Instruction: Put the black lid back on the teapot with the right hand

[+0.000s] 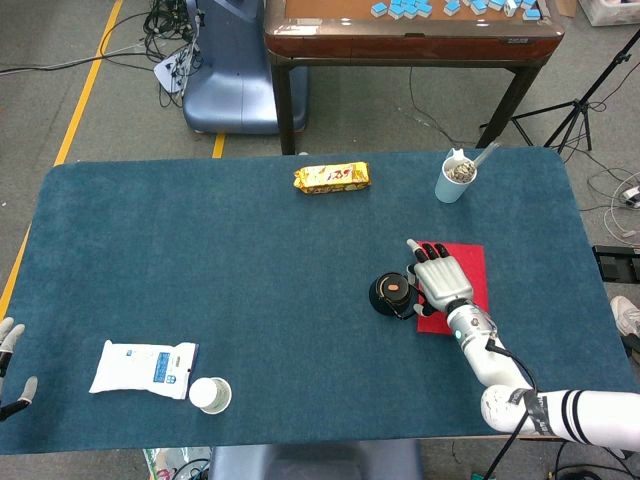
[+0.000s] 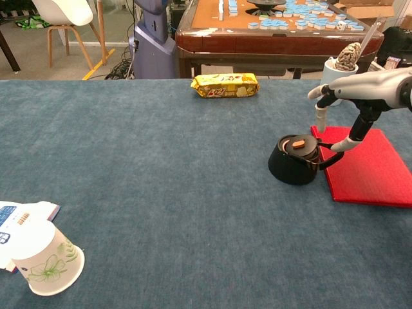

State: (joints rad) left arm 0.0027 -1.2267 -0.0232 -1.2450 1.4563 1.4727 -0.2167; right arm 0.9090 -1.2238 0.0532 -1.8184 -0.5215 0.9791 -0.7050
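Note:
The black teapot [image 1: 390,293] [image 2: 295,159] stands right of the table's centre, its black lid with an orange knob [image 2: 299,143] sitting on top. My right hand [image 1: 441,276] [image 2: 353,93] hovers just right of the pot, over the red mat [image 1: 475,262] [image 2: 370,168], fingers spread and holding nothing. In the chest view one fingertip [image 2: 339,145] hangs close by the pot's handle. Only the fingertips of my left hand [image 1: 10,362] show at the table's front left edge, apart and empty.
A yellow snack packet [image 1: 332,177] [image 2: 225,84] lies at the back centre. A white cup with a spoon [image 1: 456,178] [image 2: 338,66] stands at the back right. A white pouch [image 1: 143,368] and an upside-down paper cup [image 1: 211,395] [image 2: 45,259] are front left.

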